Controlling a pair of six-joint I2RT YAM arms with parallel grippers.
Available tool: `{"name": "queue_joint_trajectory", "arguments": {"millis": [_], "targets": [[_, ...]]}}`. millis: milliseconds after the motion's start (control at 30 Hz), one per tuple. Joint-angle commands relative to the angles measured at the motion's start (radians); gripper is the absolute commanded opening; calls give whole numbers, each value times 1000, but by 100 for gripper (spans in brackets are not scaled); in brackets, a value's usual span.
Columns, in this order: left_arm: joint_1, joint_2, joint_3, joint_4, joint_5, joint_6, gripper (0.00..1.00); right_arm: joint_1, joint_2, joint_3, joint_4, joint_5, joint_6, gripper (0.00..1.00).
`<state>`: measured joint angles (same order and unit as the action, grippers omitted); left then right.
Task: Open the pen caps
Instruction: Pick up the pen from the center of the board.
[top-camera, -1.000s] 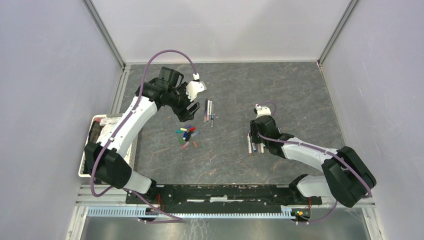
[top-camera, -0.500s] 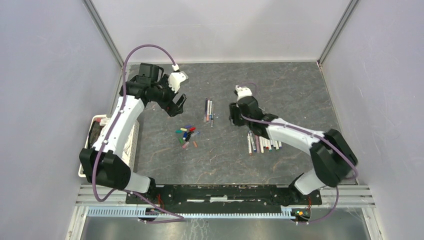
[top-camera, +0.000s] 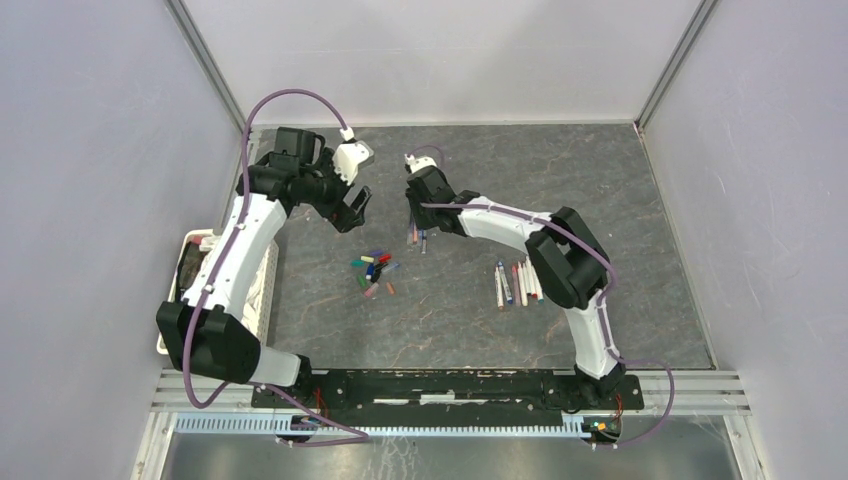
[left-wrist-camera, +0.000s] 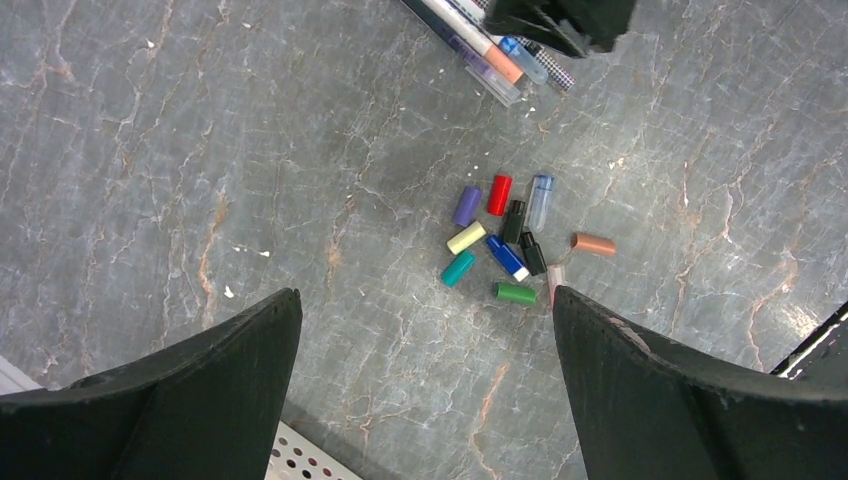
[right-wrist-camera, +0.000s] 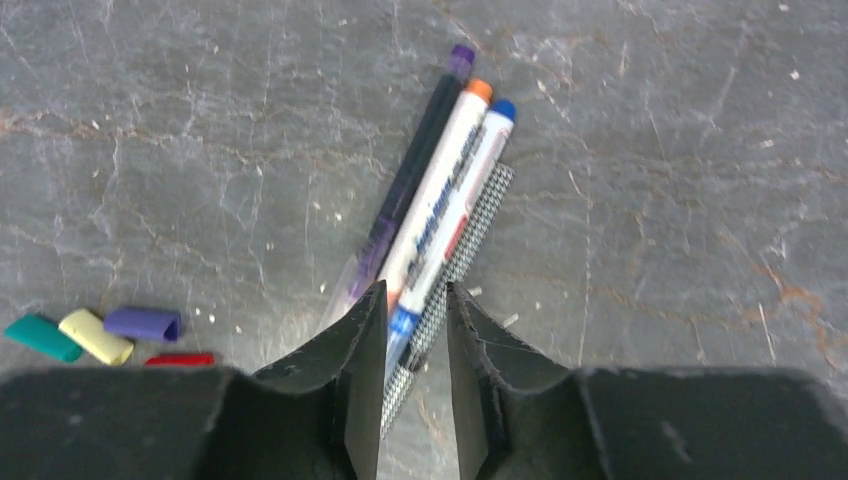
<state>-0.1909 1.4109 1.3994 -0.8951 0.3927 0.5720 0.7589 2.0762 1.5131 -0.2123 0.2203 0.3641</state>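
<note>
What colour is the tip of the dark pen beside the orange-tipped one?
Purple pen tip; right wrist view.

Pens (right-wrist-camera: 440, 200): near ends hidden behind right gripper (right-wrist-camera: 414, 300); red cap (right-wrist-camera: 180, 358) half-hidden.

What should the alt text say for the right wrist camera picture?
The right gripper, its dark fingers narrowly apart, frames the near end of a blue-tipped pen in a small bundle of pens on a grey marbled table. Teal, yellow, purple and red pen caps lie loose at lower left.
</note>
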Motion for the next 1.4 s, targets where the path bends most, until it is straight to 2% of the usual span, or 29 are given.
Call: {"name": "queue_joint_trajectory", "arguments": {"millis": [0, 133, 333, 567, 733, 1000, 1233, 1367], "targets": [[7, -28, -24, 21, -11, -33, 100, -1, 74, 131, -59, 20, -16, 30], [7, -42, -42, 21, -30, -18, 100, -3, 133, 199, -81, 26, -19, 19], [7, -49, -52, 21, -40, -12, 100, -21, 160, 204, -78, 0, 13, 14], [7, -40, -52, 21, -31, -11, 100, -43, 99, 91, -16, -18, 33, 14], [7, -32, -54, 21, -29, -13, 100, -52, 90, 75, -10, -37, 39, 16], [7, -40, -56, 21, -27, -7, 100, -51, 128, 113, -66, -19, 47, 32], [7, -31, -52, 19, -10, -13, 100, -48, 151, 121, -84, -6, 64, 31], [8, -26, -53, 21, 1, -20, 100, -38, 167, 144, -93, -6, 63, 26]]}}
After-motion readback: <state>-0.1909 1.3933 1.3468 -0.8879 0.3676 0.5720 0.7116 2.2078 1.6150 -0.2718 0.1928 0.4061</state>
